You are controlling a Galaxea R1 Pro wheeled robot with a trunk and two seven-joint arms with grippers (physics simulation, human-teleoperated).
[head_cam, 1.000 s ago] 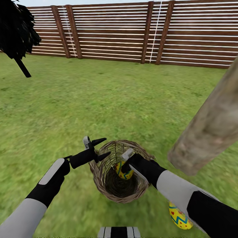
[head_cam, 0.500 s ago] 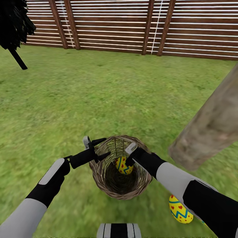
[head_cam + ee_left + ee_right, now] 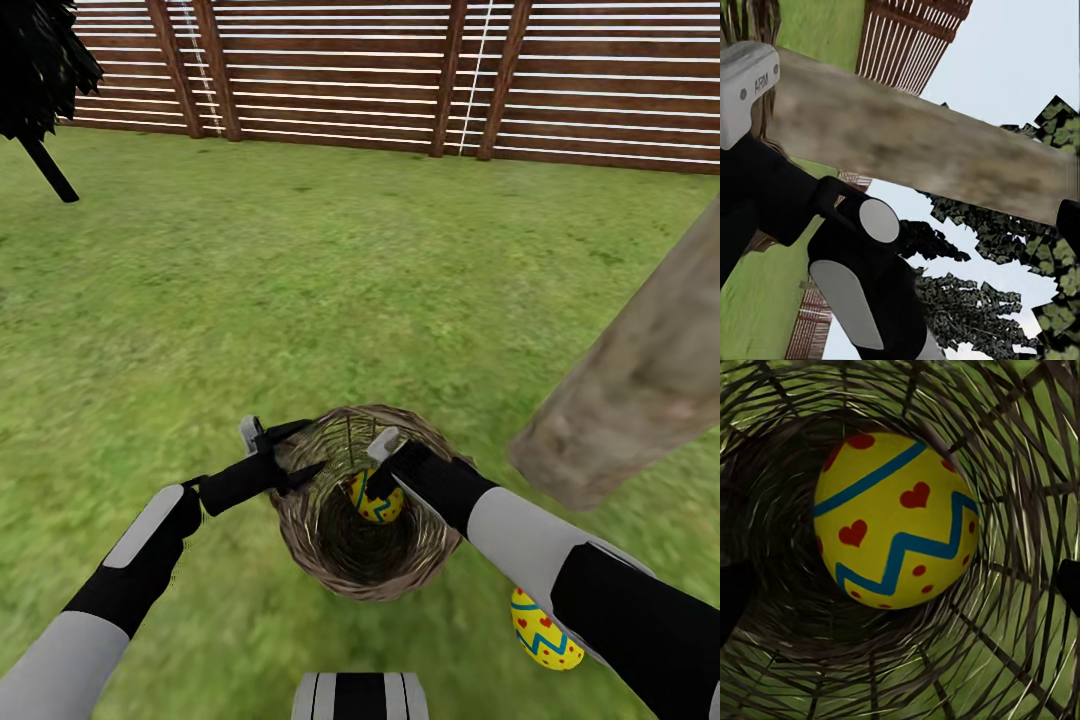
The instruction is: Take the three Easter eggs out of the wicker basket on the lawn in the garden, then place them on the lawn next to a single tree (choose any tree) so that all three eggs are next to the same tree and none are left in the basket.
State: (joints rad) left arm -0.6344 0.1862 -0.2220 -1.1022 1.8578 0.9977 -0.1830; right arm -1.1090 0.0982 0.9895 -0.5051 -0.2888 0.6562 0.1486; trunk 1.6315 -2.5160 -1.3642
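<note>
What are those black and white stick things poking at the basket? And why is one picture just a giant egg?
Those sticks are a robot's two arms, seen from a camera on its head. Each arm ends in a pincher. The right gripper reaches down into the wicker basket toward an Easter egg, but I cannot tell whether it has pinched it. The left gripper is open beside the rim. The giant egg is that same egg, filmed close up by a small camera on the right arm. The other arm's camera looks sideways at the tree. A second egg lies on the lawn near the tree trunk.
</note>
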